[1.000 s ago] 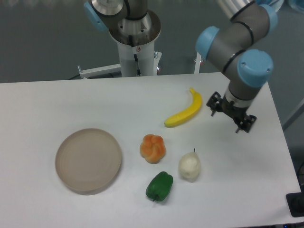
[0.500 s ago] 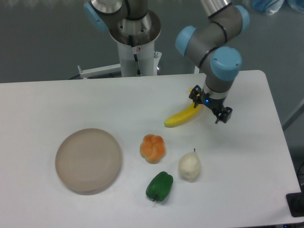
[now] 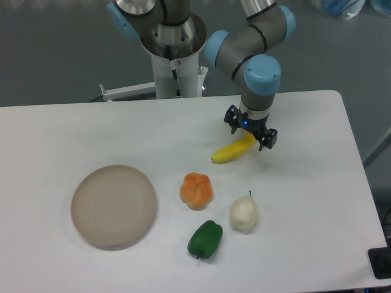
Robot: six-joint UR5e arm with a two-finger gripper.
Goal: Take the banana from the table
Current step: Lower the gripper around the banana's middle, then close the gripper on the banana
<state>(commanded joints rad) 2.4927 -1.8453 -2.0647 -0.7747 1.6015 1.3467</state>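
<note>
Fixed camera, my 1 view: I have the gripper [image 3: 250, 130] spread open over the upper end of the banana [image 3: 232, 151], holding nothing, 1 finger on each side so a closing pinch could catch it. The banana lies flat on the table [image 3: 73, 131], apart from the orange fruit [image 3: 196, 190], so I judge the approach unobstructed.
</note>
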